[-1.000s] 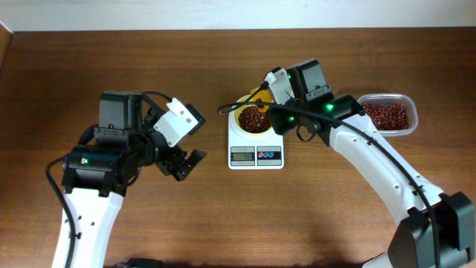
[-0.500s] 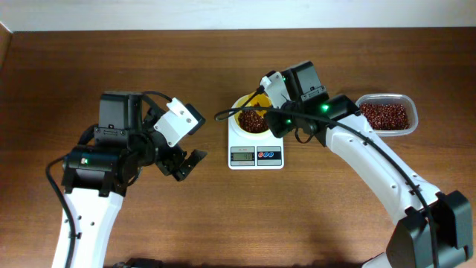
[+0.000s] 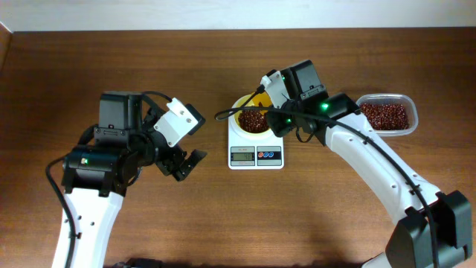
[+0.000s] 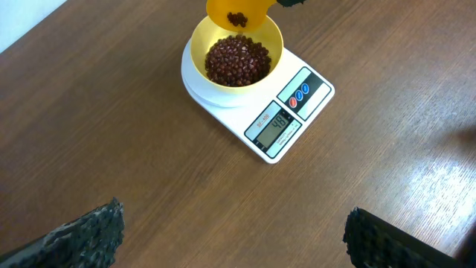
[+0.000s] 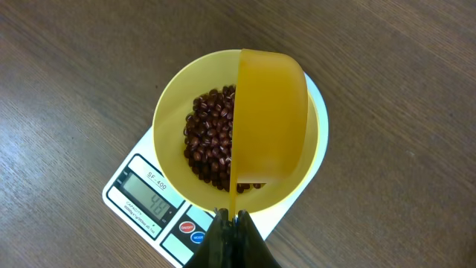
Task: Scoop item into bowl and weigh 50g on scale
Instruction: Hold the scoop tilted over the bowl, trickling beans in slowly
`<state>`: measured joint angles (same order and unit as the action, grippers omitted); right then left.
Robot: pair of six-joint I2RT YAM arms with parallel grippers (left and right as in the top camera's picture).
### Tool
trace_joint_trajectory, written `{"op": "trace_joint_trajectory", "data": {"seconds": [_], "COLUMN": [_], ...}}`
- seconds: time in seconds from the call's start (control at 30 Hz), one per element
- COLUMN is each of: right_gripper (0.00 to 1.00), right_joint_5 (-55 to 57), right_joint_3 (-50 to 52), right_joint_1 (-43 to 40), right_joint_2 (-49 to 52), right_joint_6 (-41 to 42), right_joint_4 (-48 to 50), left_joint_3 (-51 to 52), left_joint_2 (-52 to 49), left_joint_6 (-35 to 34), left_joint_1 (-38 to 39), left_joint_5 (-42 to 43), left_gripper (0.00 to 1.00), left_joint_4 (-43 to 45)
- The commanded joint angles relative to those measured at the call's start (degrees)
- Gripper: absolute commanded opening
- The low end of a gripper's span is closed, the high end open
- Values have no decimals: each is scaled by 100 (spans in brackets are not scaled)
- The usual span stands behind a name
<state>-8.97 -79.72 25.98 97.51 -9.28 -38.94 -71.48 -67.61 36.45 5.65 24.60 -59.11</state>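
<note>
Left end effector (image 3: 186, 165) spread wide; right end effector (image 5: 230, 222) pinched closed.

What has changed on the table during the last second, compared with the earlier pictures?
The right gripper, shut on the scoop, stayed almost still above the bowl. Nothing was taken or let go. The left gripper stayed open and still; the scale, bowl and tub did not move.

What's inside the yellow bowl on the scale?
Small dark red-brown beans heaped in the round pale yellow bowl. The yellow plastic scoop in the right gripper hides part of the heap in the right wrist view.
</note>
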Motion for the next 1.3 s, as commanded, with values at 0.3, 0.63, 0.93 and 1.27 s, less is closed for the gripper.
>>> {"op": "trace_joint_trajectory", "data": {"seconds": [0.3, 0.63, 0.93, 1.27], "right_gripper": [4, 4, 4, 4], "right_joint_5": [125, 195, 195, 50], "right_joint_3": [-251, -269, -269, -350], "right_joint_1": [107, 111, 111, 140], "right_joint_2": [37, 48, 48, 33], "right_joint_6": [-37, -37, -35, -15], "right_joint_4": [68, 2, -11, -120], "left_joint_3": [-101, -101, -101, -101], "left_joint_2": [2, 2, 2, 2], "left_joint_6": [90, 90, 90, 90], "left_joint_1": [-20, -17, -17, -17], "left_joint_5": [-2, -2, -2, -2], "left_gripper": [99, 99, 99, 99], "left_joint_4": [4, 4, 4, 4]}}
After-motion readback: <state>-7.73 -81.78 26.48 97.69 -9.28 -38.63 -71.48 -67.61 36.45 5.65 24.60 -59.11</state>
